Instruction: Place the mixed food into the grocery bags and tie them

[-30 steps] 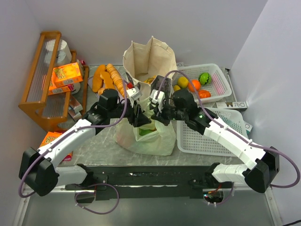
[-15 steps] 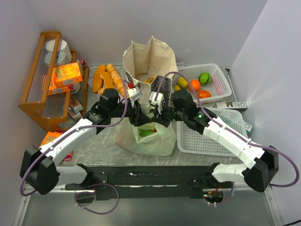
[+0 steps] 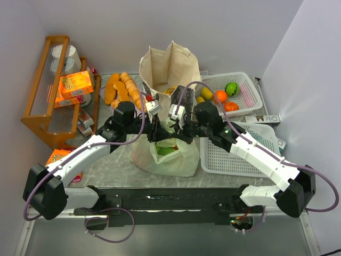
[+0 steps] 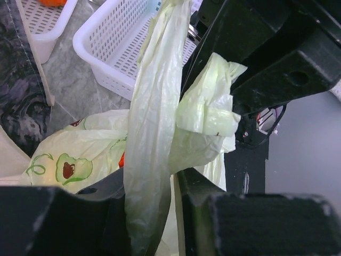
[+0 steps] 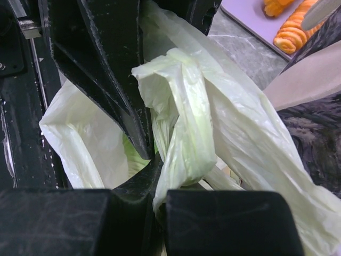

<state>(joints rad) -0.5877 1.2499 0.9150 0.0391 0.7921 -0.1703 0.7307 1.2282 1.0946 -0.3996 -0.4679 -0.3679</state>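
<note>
The pale-green plastic bag (image 3: pixel 169 156) stands in the middle of the table with green food showing inside. My left gripper (image 3: pixel 155 129) is closing on one of its loop handles (image 4: pixel 152 122). My right gripper (image 3: pixel 176 129) is shut on the other handle (image 5: pixel 184 133). Both grippers meet tip to tip just above the bag's mouth, the handles crossed between them. The beige canvas tote (image 3: pixel 168 69) stands upright and open right behind. Fruit pieces (image 3: pixel 219 95) lie in the far white basket.
Two white mesh baskets (image 3: pixel 241 154) stand at the right. Bread loaves (image 3: pixel 121 88) lie left of the tote. A wooden rack (image 3: pixel 50 90) with orange boxes stands at the far left; another orange box (image 3: pixel 58 158) lies by the left arm.
Both grippers have stayed almost in place over the bag, the left one's fingers closing. The bag's mouth is about as wide as before.
</note>
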